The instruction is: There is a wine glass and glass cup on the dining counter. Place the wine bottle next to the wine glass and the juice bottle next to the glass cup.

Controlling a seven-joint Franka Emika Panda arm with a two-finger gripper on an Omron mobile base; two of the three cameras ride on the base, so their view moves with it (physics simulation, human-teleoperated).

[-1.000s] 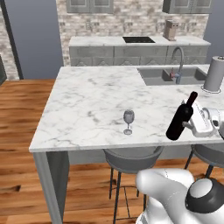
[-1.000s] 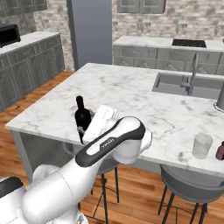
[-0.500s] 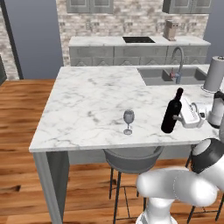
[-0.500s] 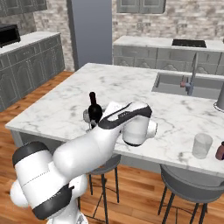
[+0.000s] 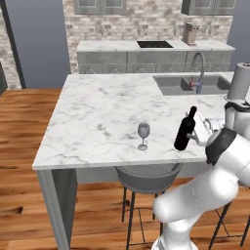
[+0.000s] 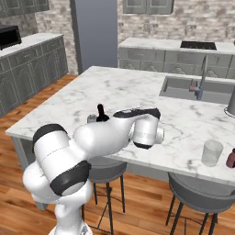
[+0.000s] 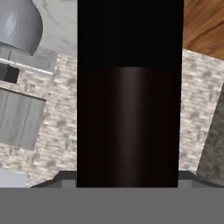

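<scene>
Here, on the marble bench [image 5: 97,117]: wine bottle [image 5: 185,130] tall, slim and black, narrow neck with a dark red top, tilted a little toward the upper right in the left base view, near the front edge with its base at or just over the white, grey-veined top; contact cannot be told. Clenched round its body from the right, the claw [image 5: 197,137], at the end of the white arm. From the hand camera, the bottle [image 7: 130,94] as a broad black column close against the lens, a faint vertical sheen down its lower half, with the dark fingers [image 7: 65,178] flanking its foot on both sides. Just left of the bottle in the left base view, well clear of it: wine glass [image 5: 143,135], small, clear, stemmed, round bowl on a flat foot, upright and shorter than the bottle. In the right base view, only the bottle's neck [image 6: 100,113] above the arm's white casing. Farther right near the front edge, glass cup [image 6: 212,153], a short clear straight-sided tumbler, upright; just beside it at the frame edge, juice bottle [image 6: 232,158], squat and pinkish-red, partly cut off. Behind, a built-in sink [image 5: 188,84] with a curved tap.
</scene>
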